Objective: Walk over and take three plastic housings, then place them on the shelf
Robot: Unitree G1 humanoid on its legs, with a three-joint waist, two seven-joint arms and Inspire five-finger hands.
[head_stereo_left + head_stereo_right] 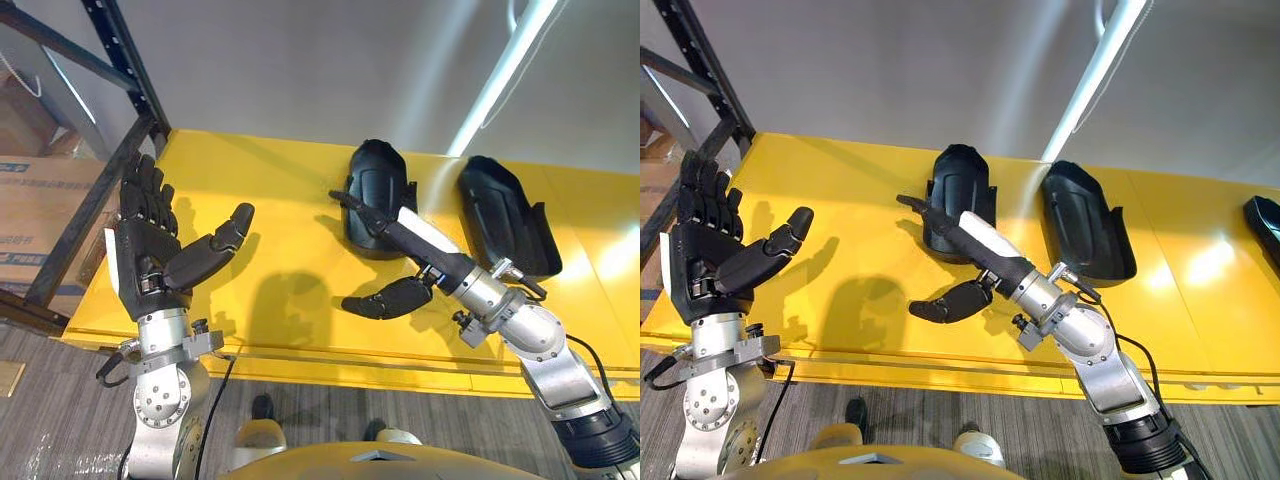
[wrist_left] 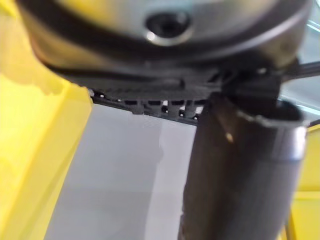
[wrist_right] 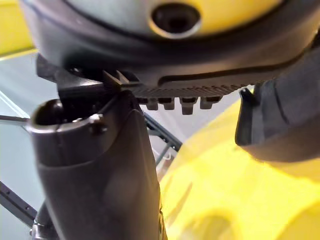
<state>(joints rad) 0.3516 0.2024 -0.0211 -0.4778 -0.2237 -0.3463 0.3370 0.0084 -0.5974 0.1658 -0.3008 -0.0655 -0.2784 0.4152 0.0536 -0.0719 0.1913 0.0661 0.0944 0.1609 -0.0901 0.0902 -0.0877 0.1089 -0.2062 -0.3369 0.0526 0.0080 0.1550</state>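
As the right hand [image 1: 415, 255] is spread open and empty, the nearest plastic housing [image 1: 378, 175] at its fingertips on the bench [image 1: 260, 180], it should straddle the housing's rim before closing; the left hand [image 1: 145, 245] hovers open.

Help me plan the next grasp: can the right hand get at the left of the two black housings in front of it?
Probably yes: the right hand is open, and its straight fingers lie across the left housing on the yellow surface, with nothing between. Contact is unclear.
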